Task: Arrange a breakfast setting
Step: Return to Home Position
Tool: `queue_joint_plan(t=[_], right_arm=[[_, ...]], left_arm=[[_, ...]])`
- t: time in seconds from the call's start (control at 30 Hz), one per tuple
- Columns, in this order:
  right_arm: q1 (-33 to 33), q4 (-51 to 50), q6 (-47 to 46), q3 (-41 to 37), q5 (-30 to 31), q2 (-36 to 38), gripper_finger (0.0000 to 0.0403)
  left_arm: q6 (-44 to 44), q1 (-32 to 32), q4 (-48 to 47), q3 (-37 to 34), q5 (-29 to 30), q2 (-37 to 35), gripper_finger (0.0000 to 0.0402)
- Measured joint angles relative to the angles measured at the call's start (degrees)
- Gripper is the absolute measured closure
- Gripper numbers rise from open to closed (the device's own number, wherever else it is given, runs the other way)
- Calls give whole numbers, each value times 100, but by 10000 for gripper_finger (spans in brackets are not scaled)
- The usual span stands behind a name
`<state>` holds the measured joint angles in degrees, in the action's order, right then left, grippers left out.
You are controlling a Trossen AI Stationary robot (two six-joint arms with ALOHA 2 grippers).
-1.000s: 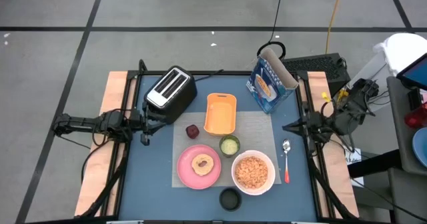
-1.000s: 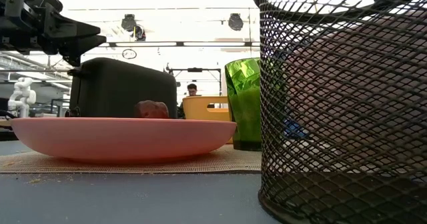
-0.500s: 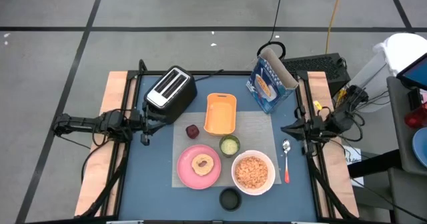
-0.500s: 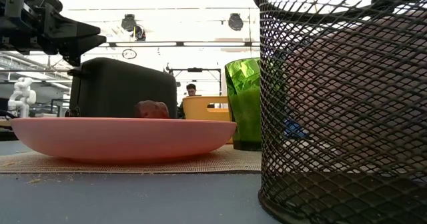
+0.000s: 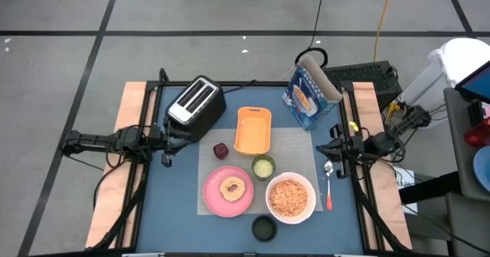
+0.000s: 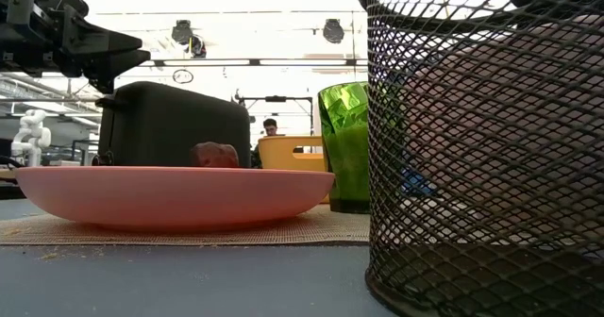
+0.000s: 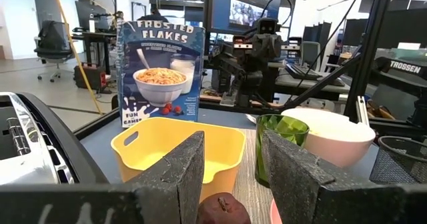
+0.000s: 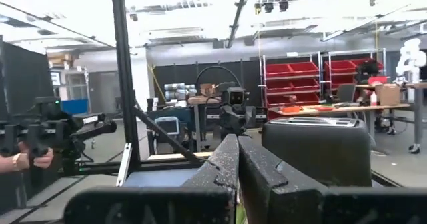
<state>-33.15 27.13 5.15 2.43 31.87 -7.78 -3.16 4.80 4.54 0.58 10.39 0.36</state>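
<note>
Blue cardboard of the cereal box (image 7: 160, 74), lettered "FROSTED FLAKES" above a printed bowl of flakes and berries; smaller print below too fine to read. Upright by the far right corner of the woven grey mat (image 5: 295, 144). "TROSSEN" in pale capitals on a dark frame member (image 7: 400, 65) beyond the table (image 5: 157, 203).

From table height, little to be made out past a black wire-mesh cup (image 6: 481, 147) filling the right half and hiding bowl and spoon. Smooth, shallow pink plate (image 6: 170, 194) across the left, with only the dark-red fruit (image 6: 215, 154) peeking over the rim. Faceted green cup (image 6: 344, 147) partly veiled by the mesh.

From above: ring-shaped toast (image 5: 232, 187) centred on the plate, fruit on the mat just beyond it and apart. Orange rectangular tray (image 5: 253, 131) farther back. Green cup between tray and round white bowl (image 5: 269, 199), heaped with cereal. Red-handled spoon (image 5: 328, 184) flat on bare table just right of the mat, beside the bowl. Black-and-silver toaster (image 5: 195, 100) left of the tray, cut off at the frame edge in the left wrist view.

Left gripper (image 7: 231, 136) at the table's left side beside the toaster, fingers parted partway, gripping nothing. Right gripper (image 8: 235, 139) at the table's right edge near the spoon's metal end, fingers pressed together, empty.
</note>
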Motion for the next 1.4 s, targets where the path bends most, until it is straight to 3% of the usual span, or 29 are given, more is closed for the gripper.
queue_joint_plan(t=[0.43,0.67,0.9,1.17,1.4], right_arm=[[1275,-401,119,-19,-1276,-53,403],[1658,-1428,263,137,-1274,-52,403],[2028,-1664,811,178,-1284,-48,403],[2299,-1779,767,56,-2003,-50,403],[2306,-2321,386,51,-2015,-47,403]], left_arm=[[141,0,2,0,13,0,247],[287,0,2,0,20,0,247],[279,0,2,0,20,0,247],[286,0,2,1,22,0,247],[270,0,0,2,22,0,247]])
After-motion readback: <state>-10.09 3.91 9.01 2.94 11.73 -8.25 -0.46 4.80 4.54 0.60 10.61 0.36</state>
